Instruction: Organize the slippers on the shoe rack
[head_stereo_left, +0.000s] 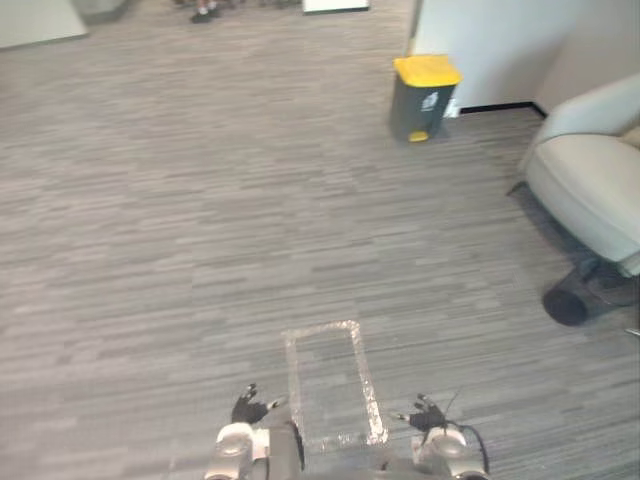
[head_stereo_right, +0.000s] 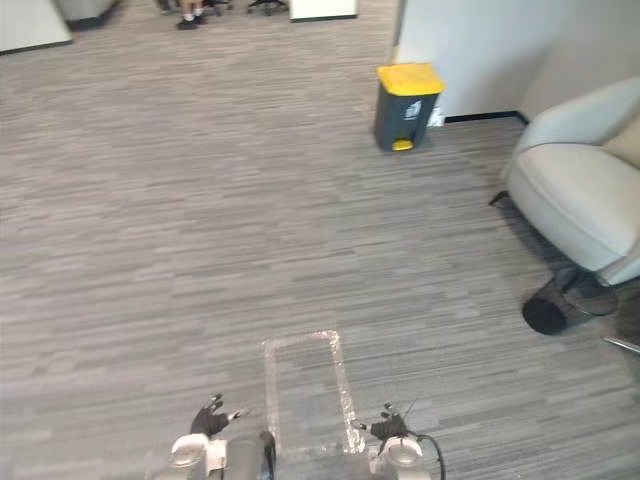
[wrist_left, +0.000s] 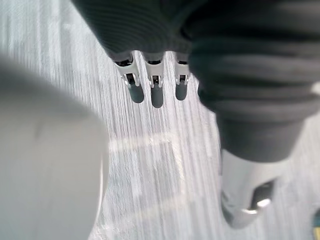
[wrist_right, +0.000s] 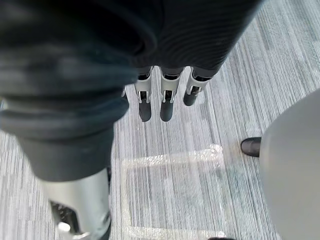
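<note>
You held both hands low with fingers straight, pointing down at the floor (head_stereo_left: 180, 220) and gripping nothing. The taped rectangle (head_stereo_left: 367, 385) lay between the left hand (head_stereo_left: 250, 407) and right hand (head_stereo_left: 428, 415). A yellow-lidded bin (head_stereo_left: 424, 97) stood well ahead of the right hand.

Floor (head_stereo_left: 200, 220) lies open ahead of left hand (head_stereo_left: 250, 407) and right hand (head_stereo_left: 428, 415). Obstacles to the right: yellow-lidded bin (head_stereo_left: 424, 97), armchair (head_stereo_left: 590, 175) nearer.

Matt grey striped carpet floor (head_stereo_left: 200, 200), glossy clear tape rectangle (head_stereo_left: 335, 385), smooth plastic bin (head_stereo_left: 422, 98) with yellow lid, smooth pale leather-look armchair (head_stereo_left: 595, 170), robot hand fingers (wrist_right: 167, 102) of silver metal, dark matt tips.
</note>
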